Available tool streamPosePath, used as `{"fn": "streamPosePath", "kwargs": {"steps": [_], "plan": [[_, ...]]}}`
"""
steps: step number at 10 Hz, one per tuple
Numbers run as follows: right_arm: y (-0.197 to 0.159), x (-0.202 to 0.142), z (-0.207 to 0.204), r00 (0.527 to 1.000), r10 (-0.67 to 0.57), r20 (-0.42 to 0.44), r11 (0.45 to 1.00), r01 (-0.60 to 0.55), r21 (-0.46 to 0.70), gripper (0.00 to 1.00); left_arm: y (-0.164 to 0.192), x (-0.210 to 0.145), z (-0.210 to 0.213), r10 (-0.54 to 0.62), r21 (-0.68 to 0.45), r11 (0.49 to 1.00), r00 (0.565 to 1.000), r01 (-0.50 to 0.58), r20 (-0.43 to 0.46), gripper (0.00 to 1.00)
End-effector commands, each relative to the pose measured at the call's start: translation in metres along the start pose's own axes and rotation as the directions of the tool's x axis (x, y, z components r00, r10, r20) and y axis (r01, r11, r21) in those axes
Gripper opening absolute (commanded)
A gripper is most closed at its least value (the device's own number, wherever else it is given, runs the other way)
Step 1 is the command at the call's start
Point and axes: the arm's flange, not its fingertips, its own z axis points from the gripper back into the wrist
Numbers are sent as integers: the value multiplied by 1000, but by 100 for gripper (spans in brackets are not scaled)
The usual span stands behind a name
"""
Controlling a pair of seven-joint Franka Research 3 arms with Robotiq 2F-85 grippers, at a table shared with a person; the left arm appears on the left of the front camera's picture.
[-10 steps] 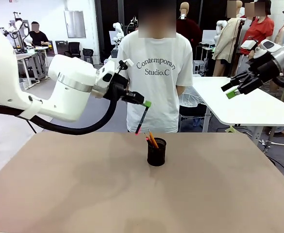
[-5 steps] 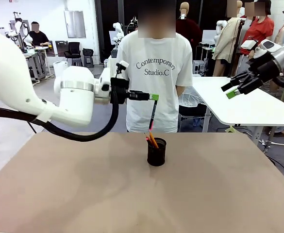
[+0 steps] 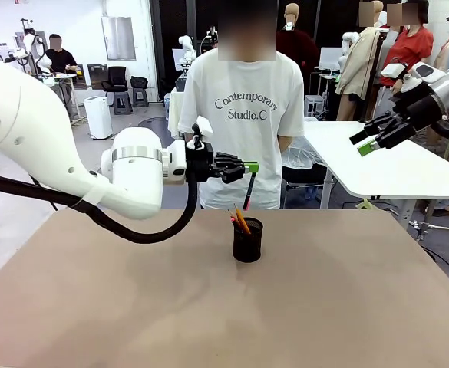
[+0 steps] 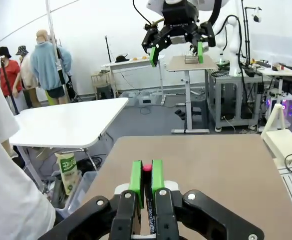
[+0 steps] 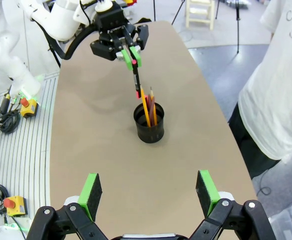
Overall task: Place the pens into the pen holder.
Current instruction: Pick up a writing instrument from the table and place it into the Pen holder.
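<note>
Left gripper (image 3: 249, 166) clenched on black pen with red end (image 3: 248, 188), pen hanging near-vertical just above and behind pen holder (image 3: 248, 239), red tip down, not yet inside. Holder sits mid-table (image 3: 132, 307), upright, already containing two yellow-orange pencils (image 5: 145, 106) and dark red pen (image 5: 148, 108). Right gripper (image 3: 374, 139) raised off to the side, fingers spread wide, nothing held. Person (image 3: 243, 115) stands at far edge.

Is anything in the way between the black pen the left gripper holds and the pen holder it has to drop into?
Nothing visible blocks it. The left gripper holds the black pen nearly upright above the pen holder, red end down. The three pens already inside lean to one side, so part of the opening looks free.
</note>
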Motion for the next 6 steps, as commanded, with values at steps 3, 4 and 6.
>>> {"fn": "streamPosePath", "kwargs": {"steps": [3, 4, 6], "plan": [[1, 1, 1, 1000, 1, 0, 1000, -1, -1, 100, 0, 0, 0, 0, 0, 1000, 1000, 0, 0, 0], [1, 1, 1, 1000, 1, 0, 1000, -1, -1, 100, 0, 0, 0, 0, 0, 1000, 1000, 0, 0, 0], [1, 1, 1, 1000, 1, 0, 1000, -1, -1, 100, 0, -5, -2, 3, -8, 1000, 1000, -3, 4, 0]]}}
